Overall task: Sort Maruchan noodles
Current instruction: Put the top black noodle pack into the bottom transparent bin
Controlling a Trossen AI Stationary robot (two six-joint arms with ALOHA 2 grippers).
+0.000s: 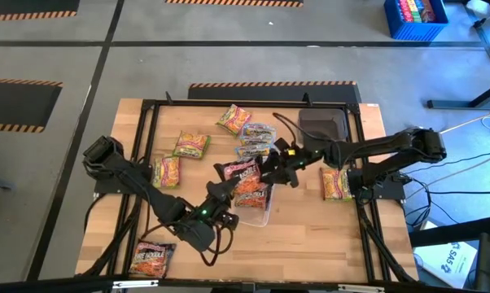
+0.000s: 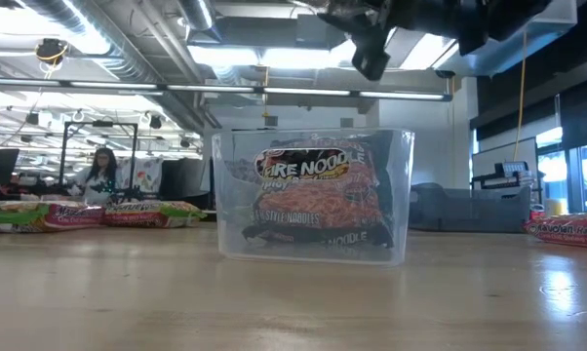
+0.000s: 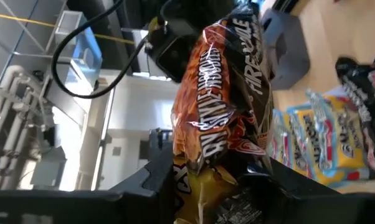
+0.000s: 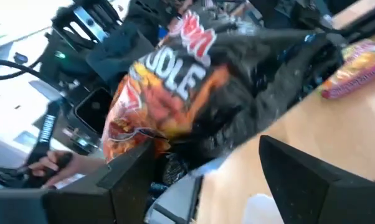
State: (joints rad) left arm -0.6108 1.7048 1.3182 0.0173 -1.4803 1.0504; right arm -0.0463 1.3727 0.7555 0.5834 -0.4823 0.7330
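Observation:
My left gripper (image 1: 222, 192) is shut on a dark maroon and orange noodle packet (image 1: 239, 171), which it holds above the table's middle. My right gripper (image 1: 266, 168) stands open at that packet's other end (image 4: 169, 149). Just below them stands a clear tub (image 2: 313, 195) with another maroon packet (image 2: 318, 200) upright on its edge inside. Yellow-green packets (image 1: 192, 145) and pale blue ones (image 1: 257, 134) lie flat at the far left and middle. One packet (image 1: 336, 183) lies at the right and a maroon one (image 1: 151, 259) at the near left. My left gripper pinches one short end of the packet (image 3: 206, 190) between its two fingers, which point level. The packet reaches straight out from the fingers toward my right gripper, lifted clear of the table and the tub. My right gripper: I cannot tell whether its finger (image 4: 128, 171) touches the packet's end.
A dark grey tray (image 1: 325, 124) sits at the far right of the table. The black frame rails (image 1: 147, 146) run along the table's sides. Bare wood (image 1: 310, 244) lies at the near right.

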